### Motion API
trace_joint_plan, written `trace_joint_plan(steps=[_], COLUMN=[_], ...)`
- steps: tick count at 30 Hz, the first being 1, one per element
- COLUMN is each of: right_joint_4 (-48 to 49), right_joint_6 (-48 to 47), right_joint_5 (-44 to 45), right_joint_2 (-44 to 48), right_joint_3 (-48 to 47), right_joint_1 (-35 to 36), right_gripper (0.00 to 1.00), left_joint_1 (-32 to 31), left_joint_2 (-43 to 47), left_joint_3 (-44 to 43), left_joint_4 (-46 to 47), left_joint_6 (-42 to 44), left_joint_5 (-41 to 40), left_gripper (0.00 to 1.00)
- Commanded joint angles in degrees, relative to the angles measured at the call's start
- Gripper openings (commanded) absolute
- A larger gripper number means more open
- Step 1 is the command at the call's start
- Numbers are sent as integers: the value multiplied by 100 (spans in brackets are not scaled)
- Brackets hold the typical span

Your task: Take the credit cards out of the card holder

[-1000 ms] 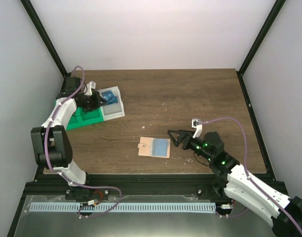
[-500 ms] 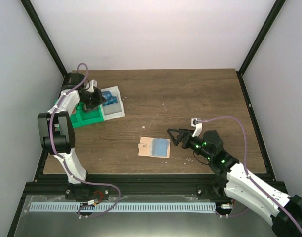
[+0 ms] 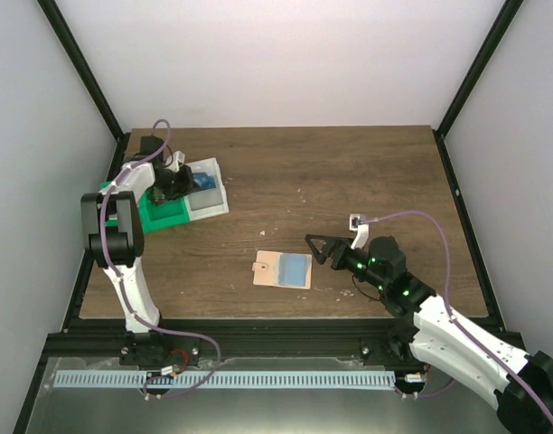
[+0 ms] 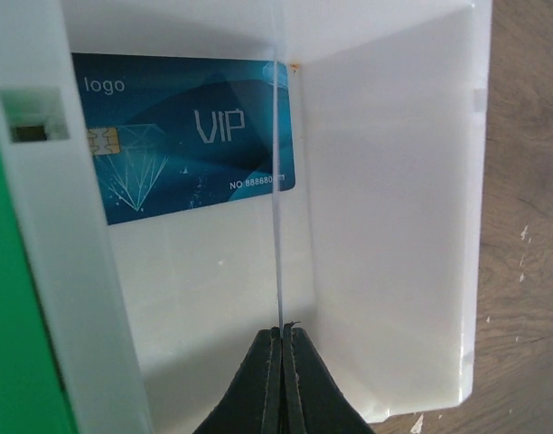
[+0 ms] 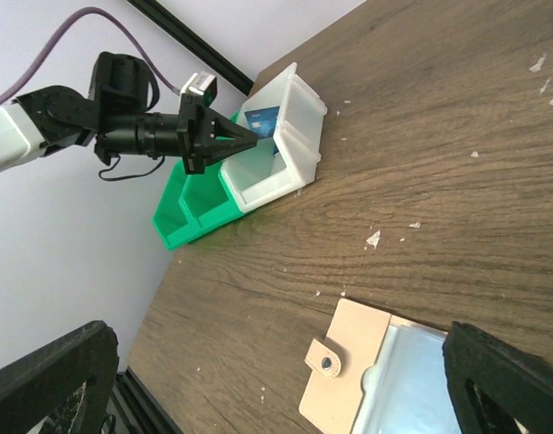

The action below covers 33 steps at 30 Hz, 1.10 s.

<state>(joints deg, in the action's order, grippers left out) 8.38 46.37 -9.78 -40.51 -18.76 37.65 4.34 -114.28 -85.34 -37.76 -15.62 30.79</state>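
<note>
Left gripper (image 4: 282, 339) pinched a thin card (image 4: 278, 181) over the bin (image 4: 394, 181) (blue card (image 4: 186, 154) inside). Right gripper (image 3: 313, 251) gaped near the card holder (image 3: 284, 269).

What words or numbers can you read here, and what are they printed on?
"logo": top left of the blue card lying in the white bin.
"VIP": middle of that card.
"NO 888680", its end unclear: lower right of that card.
The card holder: no readable text.

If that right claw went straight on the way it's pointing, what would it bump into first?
Probably the table top or the bins off to the left, past the tan card holder lying below the open right gripper; exact height is unclear.
</note>
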Motion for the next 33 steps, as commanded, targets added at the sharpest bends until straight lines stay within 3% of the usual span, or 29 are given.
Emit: trace_joint_plan(steps=[1,15,23,33], right_joint_4=[76,-190,-280,-984], right_joint_6=[151,238,232,-109], right_joint_5=[18,114,95,645], right_joint_2=[4,231,191,271], right_joint_3=[-286,-295,-281,-451], right_joint_1=[16,14,15,15], right_gripper=[100,100,100,100], left_joint_1=[-36,-69,-78,-129], left_joint_2=[-202,-187,506,1807], left_joint_3=[-277,-432,-158,866], left_joint_4=[43,64,492,844], left_joint_6=[36,8,-232,-319], left_joint_5=[-164,-462,-443,-66], left_gripper=[1,23,35,69])
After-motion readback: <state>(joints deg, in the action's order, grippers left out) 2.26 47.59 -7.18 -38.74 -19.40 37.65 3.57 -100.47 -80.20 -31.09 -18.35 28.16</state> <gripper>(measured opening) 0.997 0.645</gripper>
